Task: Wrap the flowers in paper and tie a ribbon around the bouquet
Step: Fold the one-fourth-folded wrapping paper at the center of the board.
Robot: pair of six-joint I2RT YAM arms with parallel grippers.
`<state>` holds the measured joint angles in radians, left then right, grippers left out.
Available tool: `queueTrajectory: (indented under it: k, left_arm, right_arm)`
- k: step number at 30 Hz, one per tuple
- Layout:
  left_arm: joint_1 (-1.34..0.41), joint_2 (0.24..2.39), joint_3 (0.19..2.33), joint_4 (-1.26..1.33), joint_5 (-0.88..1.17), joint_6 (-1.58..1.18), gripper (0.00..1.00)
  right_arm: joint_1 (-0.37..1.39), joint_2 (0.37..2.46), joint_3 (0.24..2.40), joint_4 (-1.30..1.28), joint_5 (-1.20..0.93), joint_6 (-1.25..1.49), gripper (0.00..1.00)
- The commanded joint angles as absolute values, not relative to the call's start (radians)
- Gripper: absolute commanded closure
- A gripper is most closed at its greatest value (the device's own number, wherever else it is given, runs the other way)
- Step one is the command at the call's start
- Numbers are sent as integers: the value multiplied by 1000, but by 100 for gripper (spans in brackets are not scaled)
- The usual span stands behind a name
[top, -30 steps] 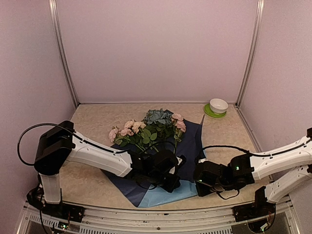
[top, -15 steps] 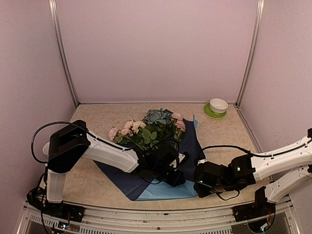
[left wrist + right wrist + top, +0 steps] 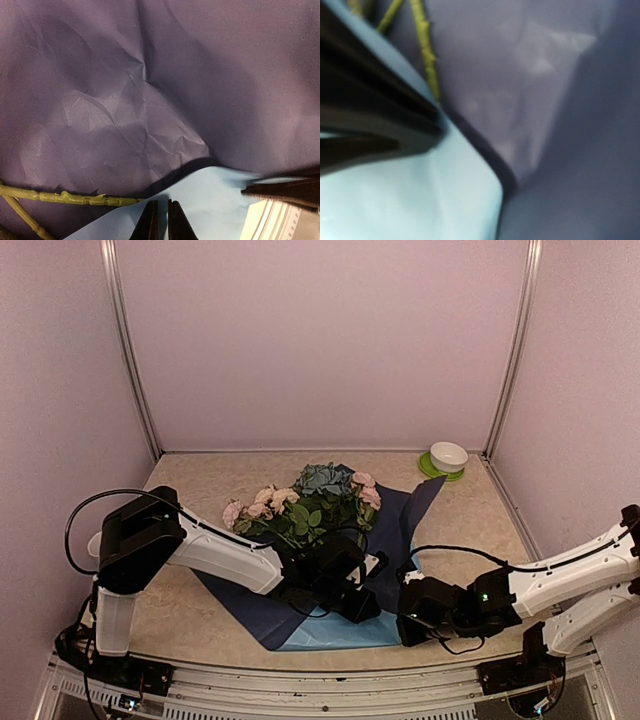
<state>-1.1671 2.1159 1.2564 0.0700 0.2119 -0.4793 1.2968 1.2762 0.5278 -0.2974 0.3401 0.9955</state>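
Position: the paper (image 3: 396, 536) lies spread on the table (image 3: 190, 485), dark side up, with its near edge turned over into a light blue flap. The flowers (image 3: 305, 502) rest on it, blooms at the far end and stems toward the arms. The left gripper (image 3: 162, 204) has its jaws all but closed, pinching the flap's edge. The right gripper (image 3: 422, 141) is at the same flap, just beside it. That view is blurred, so its grip cannot be told.

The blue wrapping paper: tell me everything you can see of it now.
The large creased sheet of blue wrapping paper lies spread on the beige table, dark side up. Its near edge is folded over, showing light blue. The artificial flowers lie on it; the left gripper pinches the light-blue flap.
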Motion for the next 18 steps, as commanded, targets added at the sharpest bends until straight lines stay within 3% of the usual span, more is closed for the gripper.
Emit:
queueTrajectory:
  k: [1,12,18]
  left_arm:
    - [-1153,2137,1215,8,219,-462,91]
    - [-1114,2153,1198,46,246,-470,90]
    - [-1098,2142,1180,83,259,-473,89]
  right_arm:
    - [1337,1360,659,-447,450,1000,100]
    - [1436,1580,869,-532,532,794,100]
    - [1468,1648,893,-470,493,686,92]
